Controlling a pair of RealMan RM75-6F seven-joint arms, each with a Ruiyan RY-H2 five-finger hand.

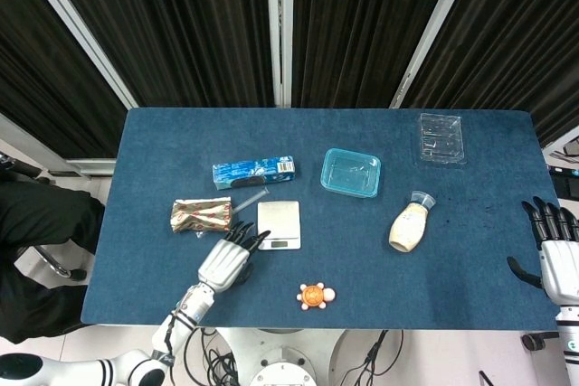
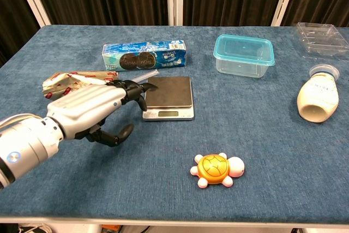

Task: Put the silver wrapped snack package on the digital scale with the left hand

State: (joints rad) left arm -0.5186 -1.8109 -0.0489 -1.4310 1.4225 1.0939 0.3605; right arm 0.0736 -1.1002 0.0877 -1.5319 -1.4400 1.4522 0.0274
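Observation:
The silver wrapped snack package (image 1: 200,215) (image 2: 70,81) lies on the blue table left of the digital scale (image 1: 279,224) (image 2: 168,97). My left hand (image 1: 226,261) (image 2: 92,109) hovers just in front of the package and left of the scale, holding nothing, its fingers spread forward and the thumb curled under. The fingertips reach toward the scale's left edge and the package's near end. My right hand (image 1: 557,255) is at the table's right edge, fingers apart and empty; the chest view does not show it.
A blue cookie box (image 1: 254,171) (image 2: 144,54) lies behind the scale, with a thin clear stick (image 2: 143,75) in front of it. Further right are a teal container (image 1: 351,172) (image 2: 243,54), a cream bottle (image 1: 408,223) (image 2: 318,96), a clear tray (image 1: 441,138) and a toy turtle (image 1: 316,295) (image 2: 216,169).

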